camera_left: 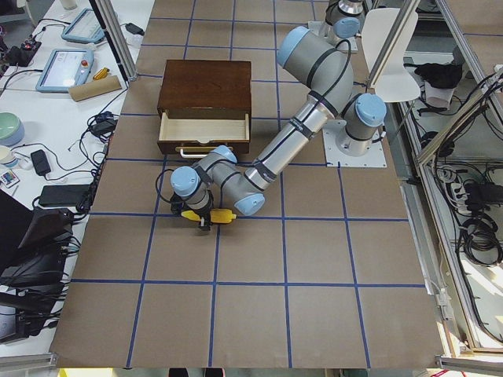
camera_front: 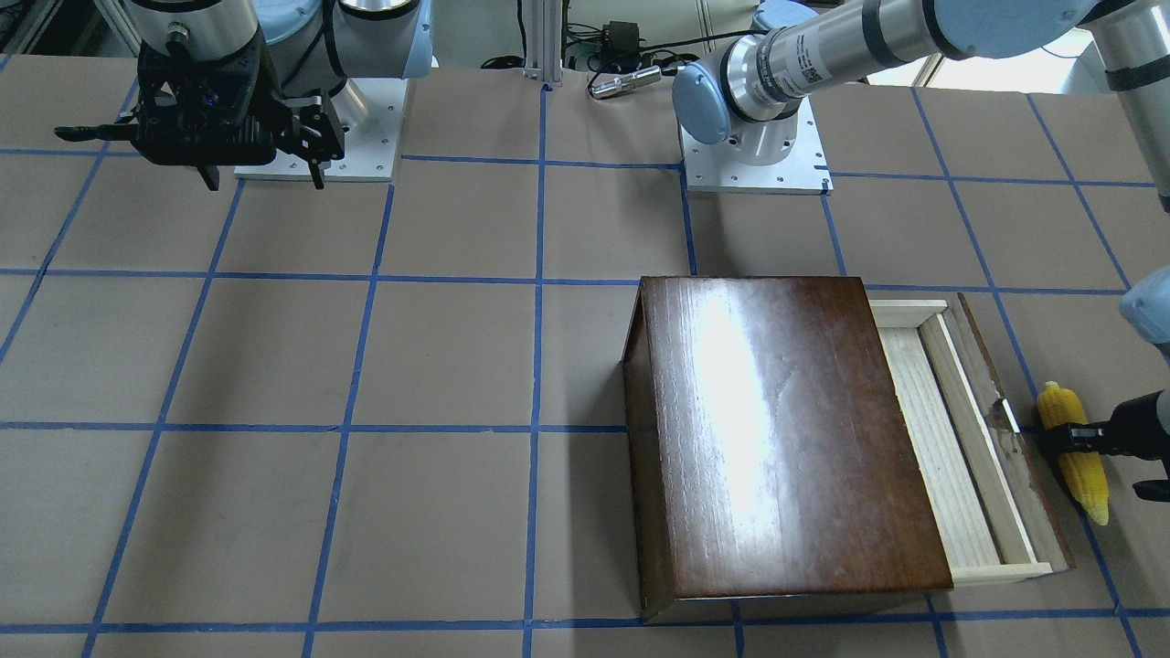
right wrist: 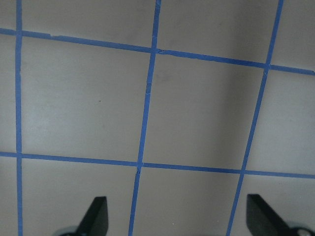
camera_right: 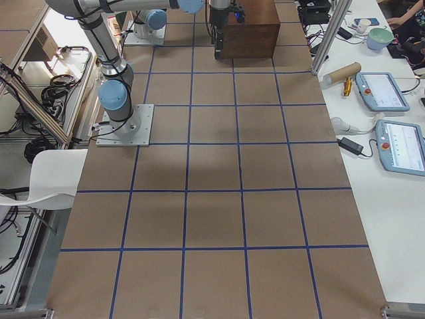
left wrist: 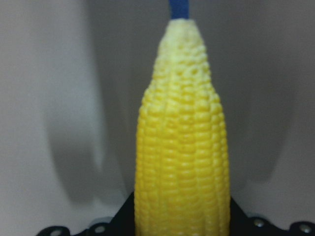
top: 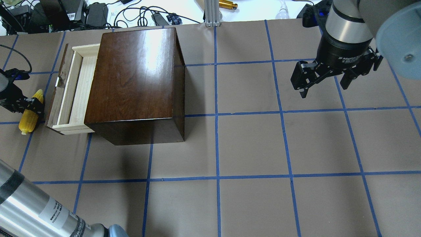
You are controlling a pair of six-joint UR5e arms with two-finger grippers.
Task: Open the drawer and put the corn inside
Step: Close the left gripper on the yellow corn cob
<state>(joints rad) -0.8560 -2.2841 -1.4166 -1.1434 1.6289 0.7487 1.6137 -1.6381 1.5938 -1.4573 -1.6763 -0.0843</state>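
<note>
The dark-brown box [camera_front: 786, 429] [top: 135, 75] stands on the table with its drawer [camera_front: 941, 457] [top: 77, 85] pulled partly out, showing a pale wood tray that holds nothing visible. The yellow corn [camera_front: 1083, 475] [top: 28, 121] is just outside the drawer's dark front panel, parallel to it. My left gripper [camera_front: 1065, 437] [top: 33, 103] is closing across the corn's thicker half. The corn fills the left wrist view [left wrist: 182, 162], pale tip pointing away, low over the table. My right gripper [top: 324, 85] [camera_front: 265, 174] hangs open and empty, far from the box.
A small metal handle [camera_front: 1004, 416] sticks out of the drawer front next to the corn. The brown table [top: 250, 144] has a blue tape grid. Cables and devices lie beyond the far edge [top: 98, 13]. The right wrist view shows only bare table [right wrist: 197, 108].
</note>
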